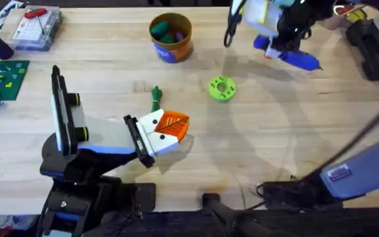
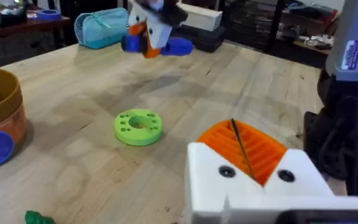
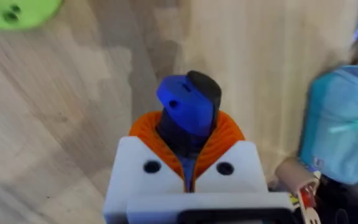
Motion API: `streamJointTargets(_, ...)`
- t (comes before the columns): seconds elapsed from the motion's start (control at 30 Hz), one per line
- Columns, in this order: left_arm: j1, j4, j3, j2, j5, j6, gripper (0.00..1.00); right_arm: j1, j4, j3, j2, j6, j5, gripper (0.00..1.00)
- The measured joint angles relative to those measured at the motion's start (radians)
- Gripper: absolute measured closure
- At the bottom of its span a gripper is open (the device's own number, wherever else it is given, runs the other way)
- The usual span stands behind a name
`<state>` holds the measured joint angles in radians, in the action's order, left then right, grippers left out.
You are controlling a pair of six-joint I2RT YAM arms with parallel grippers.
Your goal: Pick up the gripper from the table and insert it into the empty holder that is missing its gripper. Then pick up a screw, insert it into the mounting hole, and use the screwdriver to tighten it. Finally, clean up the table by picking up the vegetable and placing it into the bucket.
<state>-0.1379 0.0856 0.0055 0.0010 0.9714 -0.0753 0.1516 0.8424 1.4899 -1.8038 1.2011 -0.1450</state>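
Overhead, left to right: the left gripper (image 1: 170,128) sits lower centre-left, white fingers with orange pads pressed together, nothing between them. The vegetable (image 1: 156,99) lies on the table just above and left of those fingertips, long axis near vertical in the frame, apart from the pads. The bucket (image 1: 171,37) stands upper centre, straight up-frame from the vegetable, with some green and blue items already inside. The lime-green ring (image 1: 221,88) lies right of the vegetable. Upper right, the right gripper (image 1: 283,43) pinches the screwdriver (image 1: 293,54), lifted off the table; in the right wrist view the orange pads (image 3: 222,134) clamp the blue body (image 3: 188,112). Judgement: clean-up is what remains; the left arm is much nearer the vegetable, and its jaws must spread and straddle the short axis before carrying up-frame to the bucket.
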Motion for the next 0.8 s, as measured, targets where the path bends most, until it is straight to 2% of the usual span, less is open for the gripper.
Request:
streamJointTargets(0.27, 0.000, 0.000, 0.000, 0.000, 0.000, 0.000, 0.996, -0.020, -0.033, 0.001, -0.217, 0.151, -0.074, 0.980)
streamJointTargets(0.63, 0.000, 0.000, 0.000, 0.000, 0.000, 0.000, 0.997, 0.008, -0.036, 0.005, -0.230, 0.170, -0.090, 0.973)
streamJointTargets(0.67, 0.000, 0.000, 0.000, 0.000, -0.001, 0.000, 0.983, 0.008, -0.036, 0.005, -0.230, 0.164, -0.091, 0.921)
streamJointTargets(0.7, 0.000, 0.000, 0.000, 0.000, -0.001, 0.001, 0.932, 0.008, -0.035, 0.005, -0.230, 0.158, -0.093, 0.819)
streamJointTargets(0.73, 0.000, 0.000, 0.000, 0.000, -0.003, 0.003, 0.819, 0.008, -0.036, 0.007, -0.230, 0.155, -0.097, 0.689)
streamJointTargets(0.8, 0.000, 0.000, 0.000, 0.000, -0.003, 0.003, 0.507, 0.008, -0.041, 0.013, -0.227, 0.135, -0.106, 0.390)
